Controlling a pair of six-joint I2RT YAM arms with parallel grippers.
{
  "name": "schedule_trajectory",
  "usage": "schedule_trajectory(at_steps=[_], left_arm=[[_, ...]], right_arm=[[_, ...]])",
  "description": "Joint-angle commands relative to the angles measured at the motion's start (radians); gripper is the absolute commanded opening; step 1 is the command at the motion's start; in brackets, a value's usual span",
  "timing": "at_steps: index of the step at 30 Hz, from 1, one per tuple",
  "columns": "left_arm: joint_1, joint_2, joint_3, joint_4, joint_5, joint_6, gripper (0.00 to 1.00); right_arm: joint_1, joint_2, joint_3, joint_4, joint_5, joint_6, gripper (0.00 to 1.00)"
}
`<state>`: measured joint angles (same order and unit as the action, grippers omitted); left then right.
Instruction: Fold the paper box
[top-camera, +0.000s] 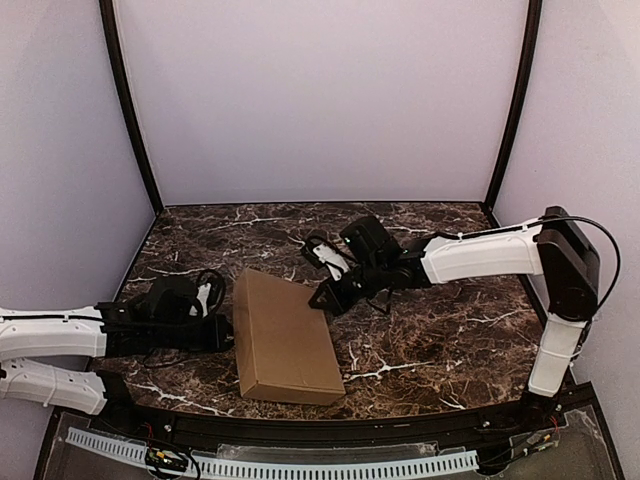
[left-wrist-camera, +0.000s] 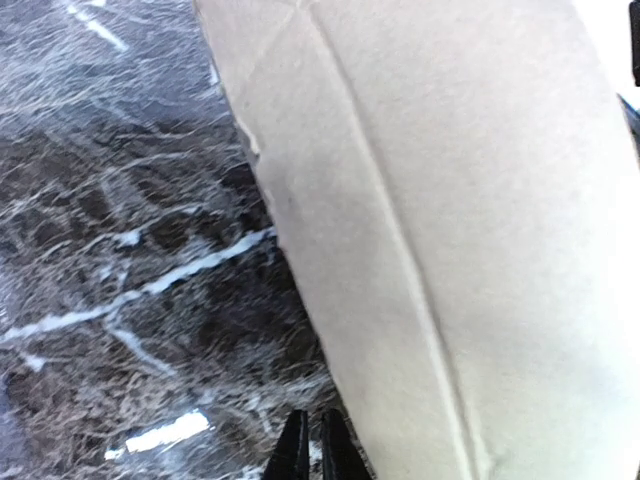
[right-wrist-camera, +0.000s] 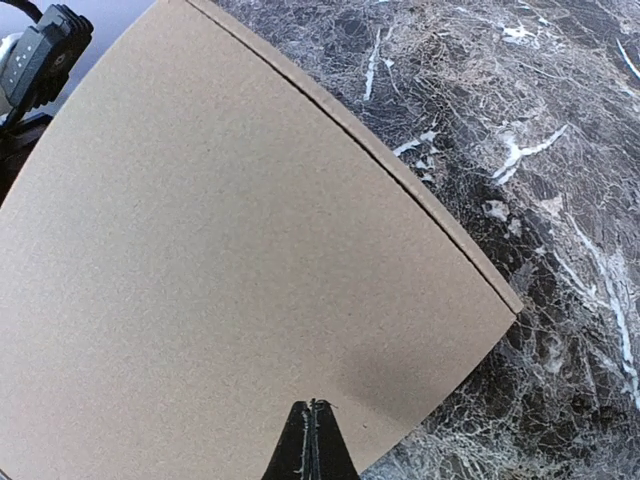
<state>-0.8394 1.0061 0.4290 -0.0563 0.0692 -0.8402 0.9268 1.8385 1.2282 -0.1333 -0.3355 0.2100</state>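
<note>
The paper box (top-camera: 285, 340) lies closed and flat on the dark marble table, a shallow brown cardboard rectangle. My left gripper (top-camera: 224, 333) sits low at its left side. In the left wrist view its fingertips (left-wrist-camera: 310, 440) stand nearly together with only a thin slit, holding nothing, just beside the box's side wall (left-wrist-camera: 480, 200). My right gripper (top-camera: 322, 300) is at the box's far right corner. In the right wrist view it (right-wrist-camera: 312, 405) is shut, its tips over the box's lid (right-wrist-camera: 230, 250) near the edge; whether they touch the lid I cannot tell.
The marble tabletop (top-camera: 440, 330) spreads to the right and behind the box. Black frame posts (top-camera: 130, 110) (top-camera: 515, 100) and pale walls close in the back and sides. A white perforated rail (top-camera: 300, 465) runs along the near edge.
</note>
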Motion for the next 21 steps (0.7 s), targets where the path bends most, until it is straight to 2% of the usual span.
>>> schedule_trajectory(at_steps=[1, 8, 16, 21], left_arm=[[0.004, -0.037, 0.002, -0.181, -0.053, 0.023, 0.06], [0.004, 0.004, 0.016, -0.234, -0.028, 0.023, 0.07], [0.002, 0.158, 0.062, -0.099, 0.121, 0.026, 0.06], [0.002, 0.23, 0.083, -0.026, 0.168, 0.028, 0.06]], right_arm=[[-0.018, -0.041, -0.026, 0.011, 0.022, -0.018, 0.0], [-0.043, -0.115, -0.086, -0.003, 0.051, -0.028, 0.01], [-0.057, -0.238, -0.206, -0.014, 0.065, -0.01, 0.02], [-0.059, -0.266, -0.313, 0.015, 0.079, 0.023, 0.02]])
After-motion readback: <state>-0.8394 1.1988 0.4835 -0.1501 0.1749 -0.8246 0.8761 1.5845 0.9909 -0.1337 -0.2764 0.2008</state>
